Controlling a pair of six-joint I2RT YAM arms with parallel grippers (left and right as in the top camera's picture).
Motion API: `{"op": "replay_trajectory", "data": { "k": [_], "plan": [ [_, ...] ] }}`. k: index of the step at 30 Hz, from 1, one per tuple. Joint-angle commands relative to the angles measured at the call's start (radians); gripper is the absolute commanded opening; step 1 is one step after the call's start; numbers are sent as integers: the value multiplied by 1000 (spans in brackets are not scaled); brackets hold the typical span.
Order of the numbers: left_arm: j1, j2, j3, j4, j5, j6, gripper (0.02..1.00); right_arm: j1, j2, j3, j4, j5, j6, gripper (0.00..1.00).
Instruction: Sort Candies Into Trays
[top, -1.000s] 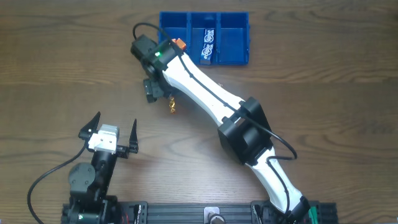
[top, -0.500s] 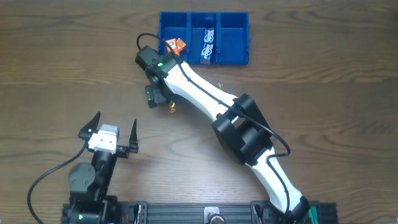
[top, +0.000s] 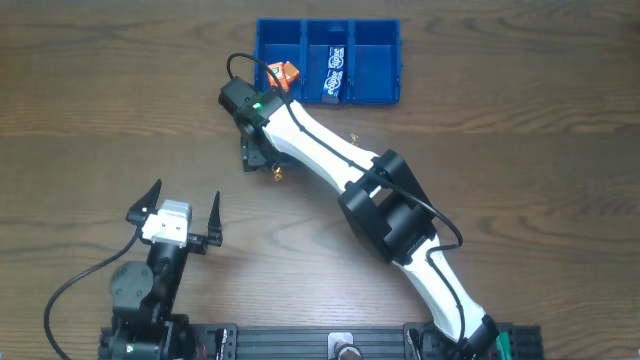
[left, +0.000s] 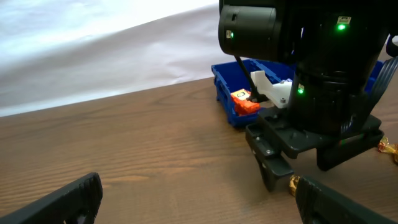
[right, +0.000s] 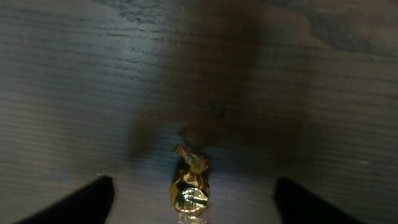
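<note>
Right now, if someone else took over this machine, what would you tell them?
Left gripper: open, empty, by its base.
Right gripper: open, low over a gold candy on the table.
Blue tray: orange candy in the left compartment, blue-wrapped candy in the middle one.
To do: both gold ones; the second gold candy lies loose nearer the tray.

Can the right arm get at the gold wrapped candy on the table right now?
Probably yes: the right gripper sits open just above the gold candy, with nothing between them.
</note>
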Motion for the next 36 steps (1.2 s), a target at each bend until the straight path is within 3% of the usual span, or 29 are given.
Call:
{"op": "replay_trajectory", "data": {
  "k": [1,17,31,36],
  "plan": [
    [-3,-5,-26,-25,0,6,996,20,35,-10,0,16,32,680],
    [-3,-5,-26,-25,-1,6,996,23,54,-10,0,16,32,275],
    [-3,-6,-26,-25,-1,6,996,7,1,-7,7,20,16,69],
    [-3,-5,-26,-25,-1,6,996,-46,-151,3,-31,135,-34,36]
  ]
}}
